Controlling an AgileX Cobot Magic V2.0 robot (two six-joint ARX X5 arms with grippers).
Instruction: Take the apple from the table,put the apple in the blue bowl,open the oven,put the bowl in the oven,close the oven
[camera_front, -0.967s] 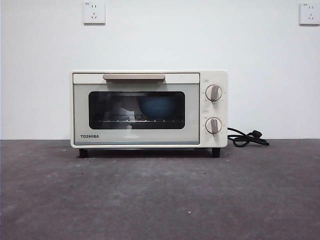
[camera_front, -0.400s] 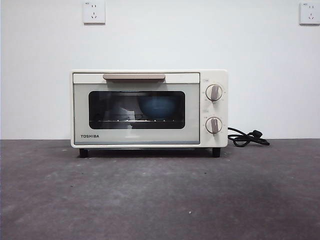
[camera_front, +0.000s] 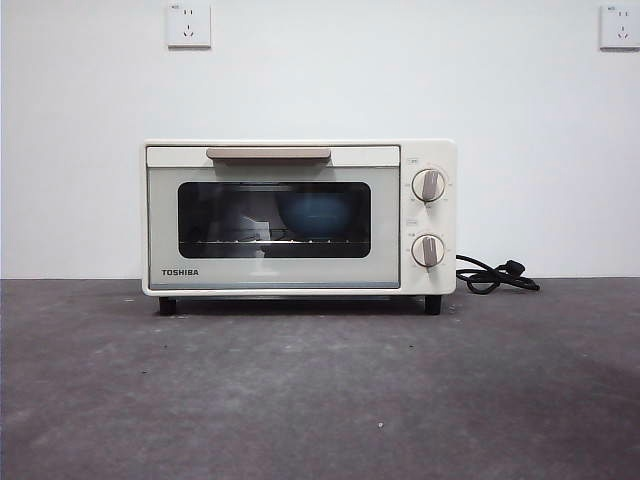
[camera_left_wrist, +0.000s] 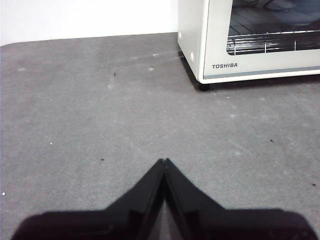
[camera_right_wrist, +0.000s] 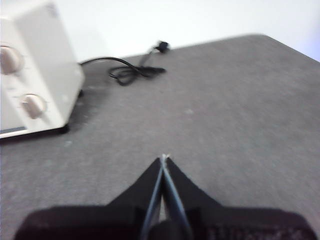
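Oven (camera_front: 298, 218) door closed, "TOSHIBA" printed at lower left; blue bowl (camera_front: 312, 213) seen inside. Left gripper (camera_left_wrist: 164, 161) and right gripper (camera_right_wrist: 163, 159) jaws pressed together, nothing held.

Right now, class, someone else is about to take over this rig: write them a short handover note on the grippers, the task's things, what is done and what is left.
Left gripper: shut, empty, above bare table, off the oven's TOSHIBA corner.
Right gripper: shut, empty, above the table on the oven's knob side, cord beyond it.
Oven: door closed.
Blue bowl: inside on the rack, seen through the glass.
Apple: not visible; cannot tell if it is in the bowl.
Done: bowl in the oven, door shut.
Left: nothing apparent.
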